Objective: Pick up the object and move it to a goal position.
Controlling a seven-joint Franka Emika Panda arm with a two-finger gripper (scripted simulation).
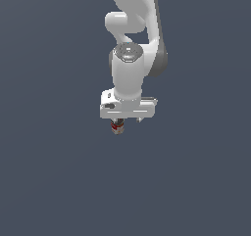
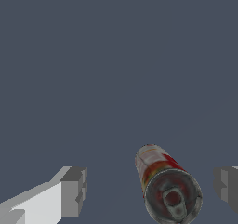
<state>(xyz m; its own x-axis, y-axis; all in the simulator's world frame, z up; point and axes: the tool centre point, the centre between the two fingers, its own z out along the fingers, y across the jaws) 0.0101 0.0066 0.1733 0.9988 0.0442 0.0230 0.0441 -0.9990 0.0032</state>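
Item: tin can (image 2: 168,186), red-and-white label, pull-tab end facing your wrist camera, standing between your gripper's (image 2: 151,190) wide-spread fingers (image 2: 73,190), touching neither; it peeks out beneath the white hand.

There is one robot arm (image 1: 130,59). It is white. It has one gripper (image 2: 148,190) with two fingers (image 2: 73,191). There is one tin can (image 2: 162,181). The can has a red and white label and one pull tab on its grey end. There is one plain dark grey surface (image 1: 49,171).
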